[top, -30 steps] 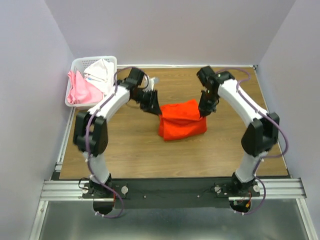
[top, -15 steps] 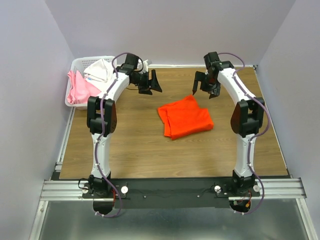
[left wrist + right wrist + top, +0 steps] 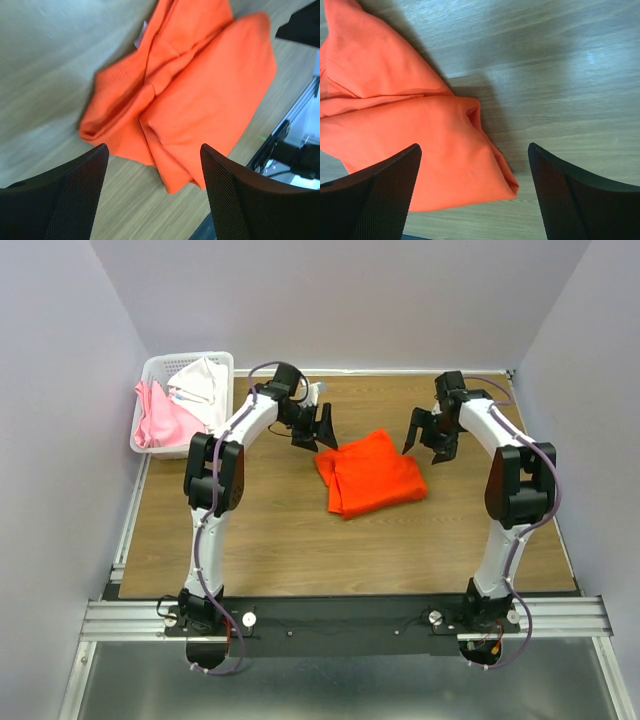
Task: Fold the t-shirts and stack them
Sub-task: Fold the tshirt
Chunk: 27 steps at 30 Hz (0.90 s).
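A bright orange t-shirt (image 3: 372,475) lies folded on the wooden table, mid-right of centre. My left gripper (image 3: 318,430) hovers open just above its far left corner. The left wrist view shows the orange t-shirt (image 3: 190,85) spread below the left gripper (image 3: 154,150), with nothing between the fingers. My right gripper (image 3: 428,443) stands open beside the far right corner. In the right wrist view a folded corner of the orange t-shirt (image 3: 420,140) lies under the right gripper (image 3: 475,147), untouched. A pale pink t-shirt (image 3: 160,420) and a white t-shirt (image 3: 203,380) sit crumpled in the basket.
A white lattice basket (image 3: 190,357) stands at the table's far left corner, with the pink shirt inside reaching over its left rim. Grey walls close in the back and both sides. A metal rail (image 3: 340,615) with both arm bases runs along the near edge.
Both grippers have opened and let go of the orange t-shirt, which now lies flat. The arms swung back toward the far edge, then came closer to the shirt's far corners.
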### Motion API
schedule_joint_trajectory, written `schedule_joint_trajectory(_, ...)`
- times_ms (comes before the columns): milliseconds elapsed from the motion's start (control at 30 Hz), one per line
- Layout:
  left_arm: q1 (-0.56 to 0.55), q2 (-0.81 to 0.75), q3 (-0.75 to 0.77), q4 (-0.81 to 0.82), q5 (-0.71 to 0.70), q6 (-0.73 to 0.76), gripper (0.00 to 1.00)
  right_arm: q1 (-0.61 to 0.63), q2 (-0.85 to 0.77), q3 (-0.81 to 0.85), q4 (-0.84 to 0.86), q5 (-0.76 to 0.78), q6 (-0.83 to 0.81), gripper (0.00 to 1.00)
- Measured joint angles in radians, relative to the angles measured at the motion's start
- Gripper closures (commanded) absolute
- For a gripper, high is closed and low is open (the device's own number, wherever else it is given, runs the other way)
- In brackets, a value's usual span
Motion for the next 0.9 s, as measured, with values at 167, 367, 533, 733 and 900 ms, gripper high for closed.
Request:
schedule_joint_trajectory(167,-0.033,0.0,-0.032,-0.032,0.0,0.03,0.2,0.002,-0.009,-0.067,0.059,-0.041,0.001,0.14)
schedule_joint_trajectory(367,-0.05,0.0,-0.069,-0.037,0.0,0.041,0.22,0.002,-0.009,-0.127,0.108,-0.074,0.001,0.2)
schedule_joint_trajectory(533,-0.056,0.0,-0.077,-0.037,0.0,0.043,0.24,0.002,-0.009,-0.14,0.14,-0.097,0.001,0.3)
schedule_joint_trajectory(733,-0.077,0.014,-0.068,-0.027,0.0,0.042,0.28,0.002,-0.008,-0.14,0.169,-0.127,-0.005,0.43)
schedule_joint_trajectory(900,-0.09,0.037,-0.064,-0.009,0.003,0.035,0.3,0.002,-0.001,-0.14,0.183,-0.154,-0.008,0.48)
